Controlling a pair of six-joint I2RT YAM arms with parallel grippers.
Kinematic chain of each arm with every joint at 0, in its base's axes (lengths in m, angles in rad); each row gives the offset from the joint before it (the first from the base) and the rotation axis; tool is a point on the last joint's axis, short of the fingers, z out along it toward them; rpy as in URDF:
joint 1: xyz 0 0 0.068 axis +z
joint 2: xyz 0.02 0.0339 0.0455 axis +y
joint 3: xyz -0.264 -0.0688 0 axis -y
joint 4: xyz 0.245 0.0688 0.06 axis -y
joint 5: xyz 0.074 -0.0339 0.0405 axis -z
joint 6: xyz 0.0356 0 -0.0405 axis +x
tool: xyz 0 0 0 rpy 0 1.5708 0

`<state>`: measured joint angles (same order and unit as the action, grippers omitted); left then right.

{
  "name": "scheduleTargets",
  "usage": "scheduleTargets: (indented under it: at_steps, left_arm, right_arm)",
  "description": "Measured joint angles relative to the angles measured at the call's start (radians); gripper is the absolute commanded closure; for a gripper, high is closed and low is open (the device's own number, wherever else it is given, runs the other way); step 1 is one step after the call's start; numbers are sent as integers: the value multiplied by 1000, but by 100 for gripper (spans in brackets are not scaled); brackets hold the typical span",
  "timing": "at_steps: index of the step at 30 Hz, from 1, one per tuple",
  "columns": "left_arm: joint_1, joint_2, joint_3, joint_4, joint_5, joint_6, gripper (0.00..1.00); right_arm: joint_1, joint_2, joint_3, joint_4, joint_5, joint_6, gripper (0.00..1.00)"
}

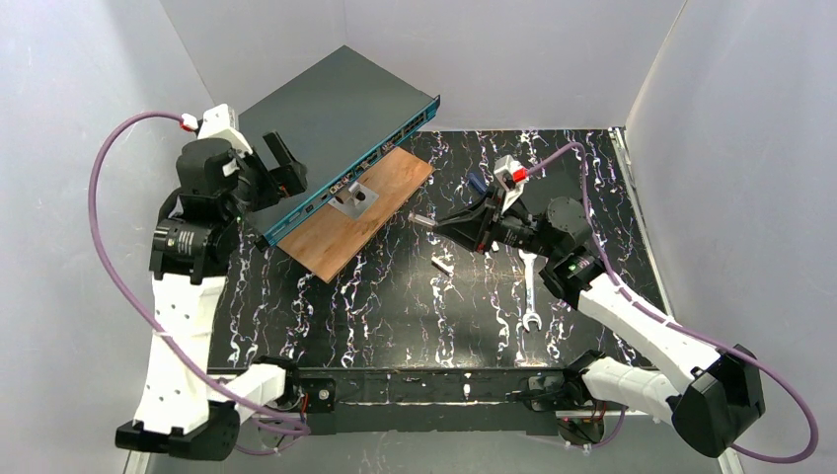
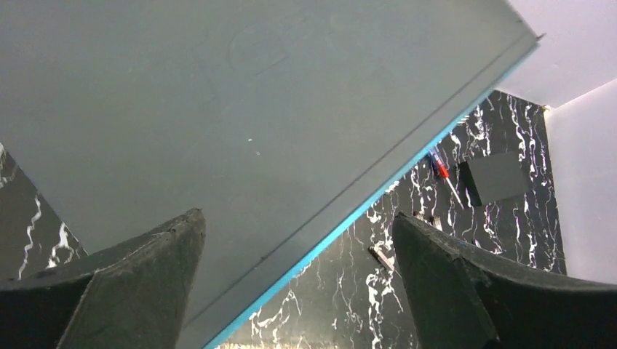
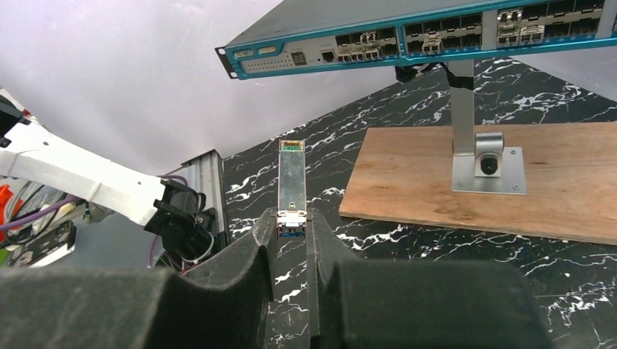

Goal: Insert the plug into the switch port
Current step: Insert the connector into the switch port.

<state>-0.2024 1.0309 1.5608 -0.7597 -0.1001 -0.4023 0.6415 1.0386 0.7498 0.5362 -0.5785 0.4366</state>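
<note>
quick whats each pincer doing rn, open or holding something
left pincer: open, gripping nothing.
right pincer: closed on the slim silver rectangular metal plug.

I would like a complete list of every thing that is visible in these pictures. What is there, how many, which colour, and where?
large flat metal switch: one, dark grey with teal port edge, raised at far left
metal post with square base: one, silver, on the board
flat wooden board: one, brown, below the port edge
slim metal plug: one, silver, in the right fingers
open-ended wrench: one, silver, near the right arm
small metal piece: one, silver, mid-table
small flat square box: one, black, on the table
pen-like tool: one, red and blue, beside that box
marbled table: one, black and white
left fingers: two, black, wide apart over the switch
right fingers: two, black, closed on the plug
</note>
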Motion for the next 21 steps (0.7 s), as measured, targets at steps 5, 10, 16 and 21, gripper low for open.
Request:
scheduleTargets:
  at_steps: [5, 10, 16, 21]
  left_arm:
    - [169, 41, 0, -41, 100, -23, 2]
    - [423, 32, -22, -20, 192, -73, 2]
    - [658, 24, -181, 84, 398, -194, 2]
    - [779, 48, -334, 209, 590, -318, 2]
  right_arm:
    - [0, 1, 54, -95, 6, -58, 99]
    - [0, 1, 74, -142, 15, -98, 99]
    - [0, 1, 73, -168, 31, -107, 99]
    - [0, 0, 73, -172, 34, -117, 99]
